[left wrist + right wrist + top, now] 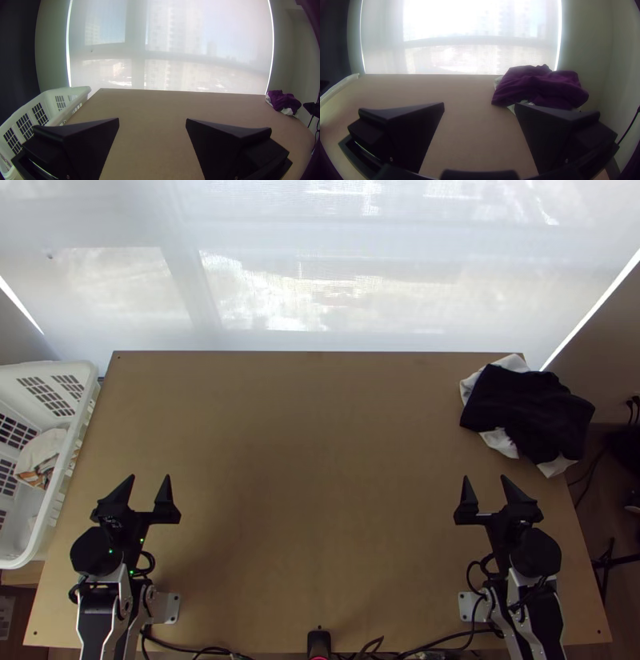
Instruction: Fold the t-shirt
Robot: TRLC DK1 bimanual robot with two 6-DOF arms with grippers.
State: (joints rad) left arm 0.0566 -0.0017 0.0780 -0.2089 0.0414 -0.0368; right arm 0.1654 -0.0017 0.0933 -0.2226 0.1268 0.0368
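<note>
One bunched dark cloth (pixel 528 408), beyond right claw (pixel 485 478), well apart

1. The table (pixel 320 460) looked wooden, smooth and matt.
2. The basket (pixel 84 410) looked like smooth plastic.
3. The dark bundle (pixel 528 408) was matt cloth.
4. The left gripper (pixel 150 477) and right gripper (pixel 485 477) looked matt, smooth.

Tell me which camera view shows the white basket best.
The top view: it looks down into the white basket, pale cloth inside, though cropped. The left wrist view shows its slotted wall, partly behind the left tool; the right wrist view, a strip of rim.
</note>
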